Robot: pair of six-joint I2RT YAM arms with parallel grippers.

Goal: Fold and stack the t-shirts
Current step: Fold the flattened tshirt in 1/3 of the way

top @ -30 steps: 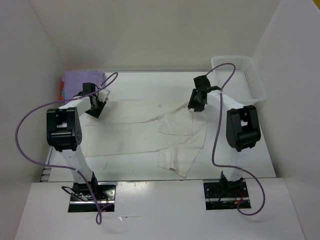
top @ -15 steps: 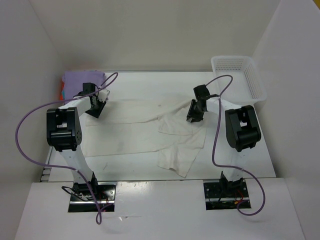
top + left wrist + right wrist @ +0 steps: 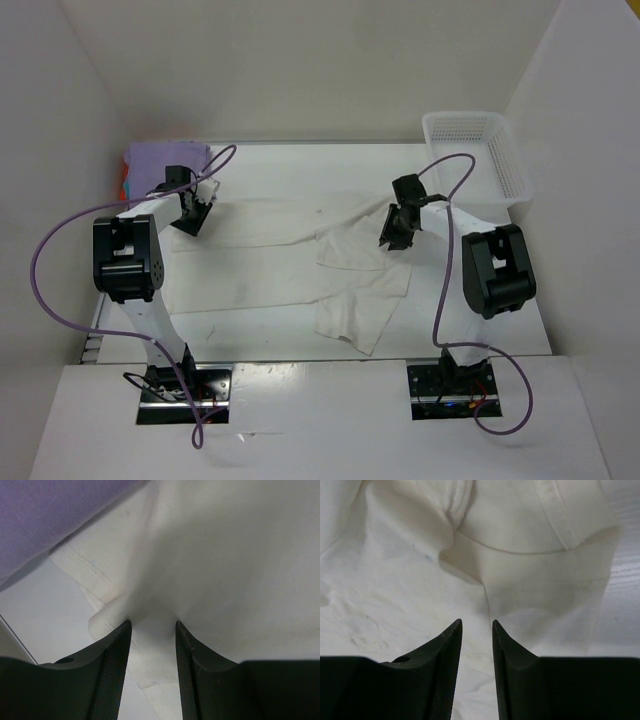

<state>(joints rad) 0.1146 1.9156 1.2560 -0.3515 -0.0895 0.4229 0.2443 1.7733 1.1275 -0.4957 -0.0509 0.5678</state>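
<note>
White shirt (image 3: 290, 270) lies spread mid-table, R side doubled over itself toward 5 o'clock. My L gripper (image 3: 151, 625), at 10 o'clock, is abt half closed, over its edge, pinching nothing. My R gripper (image 3: 477, 625), at 2 o'clock over the cloth, jaws narrow w/ a slit; can't tell if anything's nipped. Purple shirt (image 3: 165, 158) at 11, orange shirt (image 3: 123, 185) peeking beneath. Basket (image 3: 510, 170) at 1.

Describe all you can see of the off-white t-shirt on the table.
The off-white t-shirt is creased cloth with stitched hems and faint marks. It lies spread across the table, its right part folded into layers. The left gripper is over its left edge, beside a lavender shirt. The right gripper is low over its right side.
</note>
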